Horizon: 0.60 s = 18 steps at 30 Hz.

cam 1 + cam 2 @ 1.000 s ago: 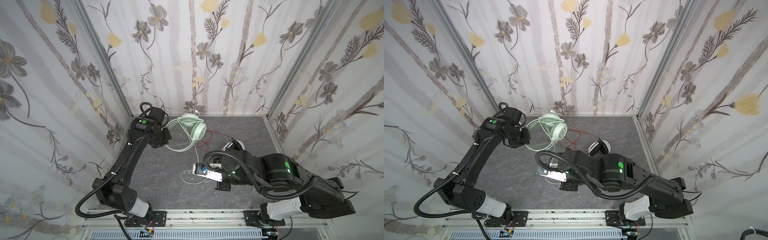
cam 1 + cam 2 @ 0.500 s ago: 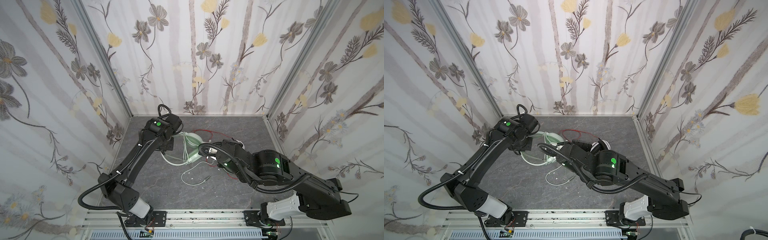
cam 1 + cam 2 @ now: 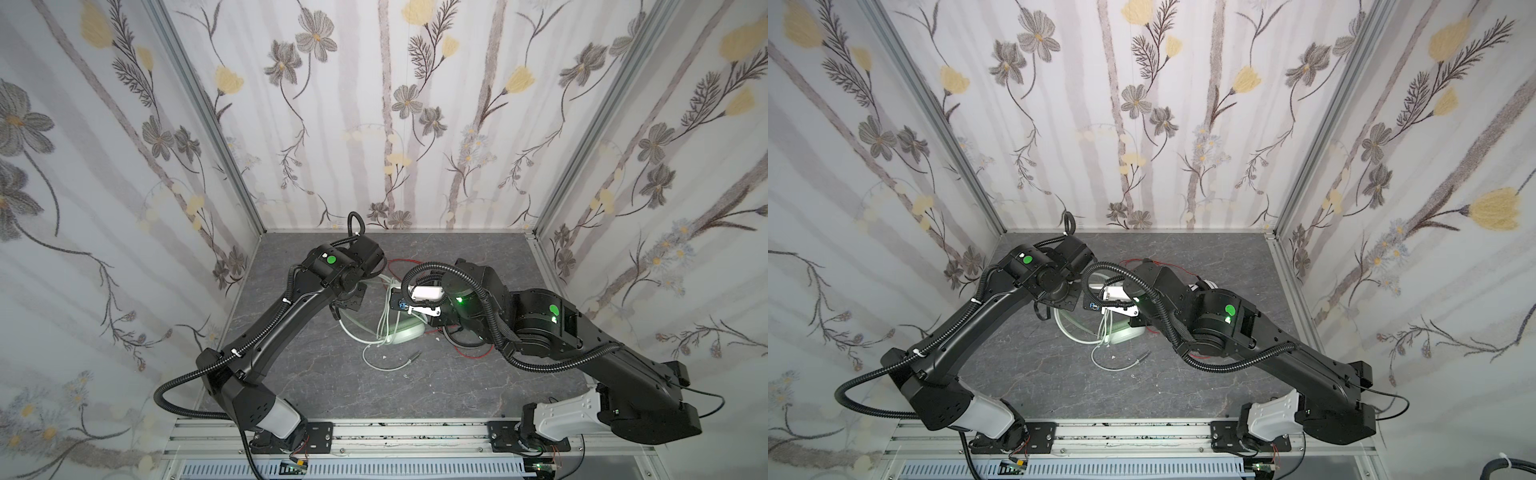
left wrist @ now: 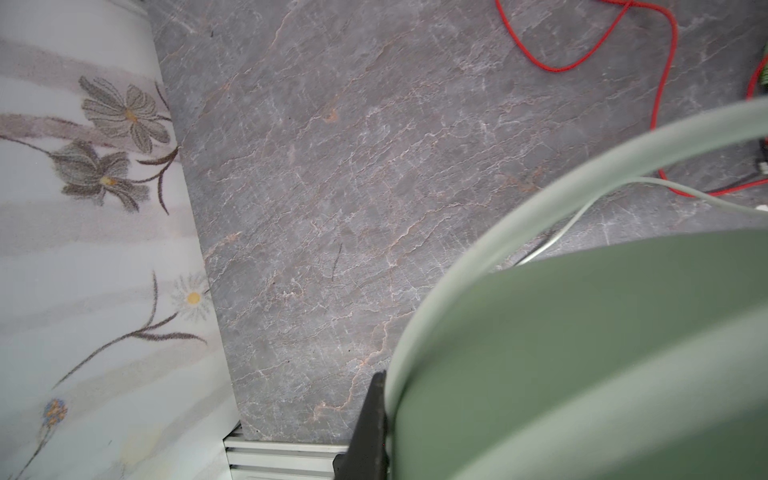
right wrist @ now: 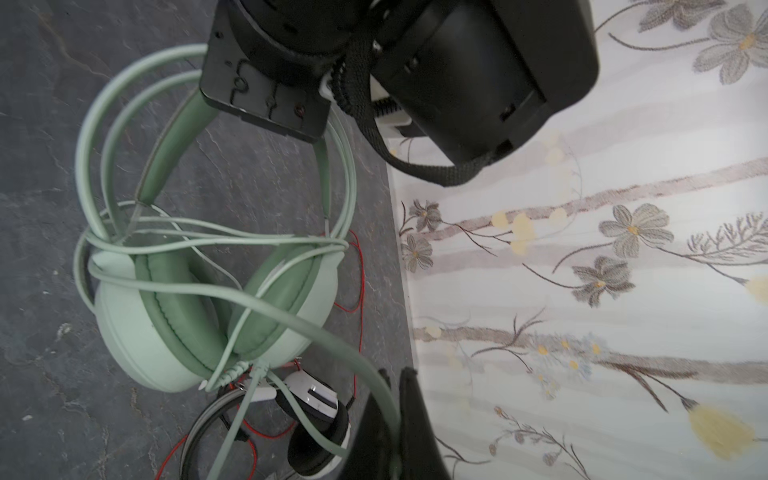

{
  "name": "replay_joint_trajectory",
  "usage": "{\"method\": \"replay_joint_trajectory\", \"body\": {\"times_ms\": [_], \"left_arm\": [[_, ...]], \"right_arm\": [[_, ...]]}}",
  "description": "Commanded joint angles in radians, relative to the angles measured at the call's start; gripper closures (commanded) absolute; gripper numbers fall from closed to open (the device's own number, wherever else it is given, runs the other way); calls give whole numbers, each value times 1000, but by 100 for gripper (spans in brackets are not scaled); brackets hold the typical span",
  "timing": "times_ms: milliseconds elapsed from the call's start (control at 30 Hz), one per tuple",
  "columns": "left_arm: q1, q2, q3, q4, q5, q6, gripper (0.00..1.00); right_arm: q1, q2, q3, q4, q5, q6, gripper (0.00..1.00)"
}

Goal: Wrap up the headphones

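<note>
- Both arms have swung in toward the middle: the left arm [image 3: 291, 316] has come off the far-left corner, the right arm [image 3: 540, 320] has come up from the near side, and the green headset [image 3: 409, 330] has travelled in with them.
- In both top views the green headset sits mid-desk [image 3: 332, 395] between the two wrists. Strands of green cable [image 3: 384, 320] climb from it to the right wrist, and the loose plug end [image 3: 414, 354] lies on the desk just near of it.
- From the left wrist, the headband [image 4: 540, 199] fills the close foreground with a black jaw tip hard against its edge. The left jaws are together on it, steadying the set, I'd say, as an anchor for winding. A red cable [image 4: 660, 83] loops on the bare desk beyond.
- From the right wrist, the cups [image 5: 137, 332] hang below the held headband, and I can't tell whether they touch the desk. The cable crosses them several times. One thick strand curves loosely into the right jaws, which are clamped on it, probably ready for another turn.
- A white-and-black headset [image 5: 316, 409] lies just beside the cups, its red cord unwound.
</note>
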Motion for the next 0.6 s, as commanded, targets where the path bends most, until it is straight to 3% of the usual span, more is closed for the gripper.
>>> {"method": "replay_joint_trajectory", "body": {"times_ms": [0,133,333,567], "left_arm": [[-10,-4,11,47,45,10,100],[-13,-9,15,65,81,11,100],[-16,-62,13,99,137,14,100],[-19,-145,-22,140,260,51,100]], "right_arm": [[-20,12,10,72,-258,28,100],[-34,30,1,62,-349,31,100],[-179,58,2,92,-493,148,100],[-277,72,-16,139,-525,201,100]]}}
